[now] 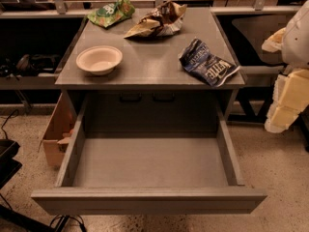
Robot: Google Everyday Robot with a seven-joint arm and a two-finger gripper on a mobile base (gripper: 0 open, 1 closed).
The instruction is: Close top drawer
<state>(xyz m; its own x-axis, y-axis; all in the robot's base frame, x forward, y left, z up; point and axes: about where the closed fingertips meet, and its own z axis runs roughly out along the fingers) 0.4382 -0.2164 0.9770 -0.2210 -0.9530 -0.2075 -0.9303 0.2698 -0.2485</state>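
The top drawer (148, 199) is a wide, shallow grey drawer, pulled far out toward me from under the cabinet top (149, 64). Its plain flat front panel runs across the bottom of the view, and its inside is bare. My arm with the gripper (285, 103) is at the right edge, cream-white and blurred, level with the cabinet's right side and well away from the drawer front. It touches nothing.
On the cabinet top lie a white bowl (99, 59), a green chip bag (111, 12), a brown bag (157, 21) and a dark blue bag (207, 62). A cardboard box (55, 134) stands on the floor at the left. Cables (67, 222) lie at the bottom left.
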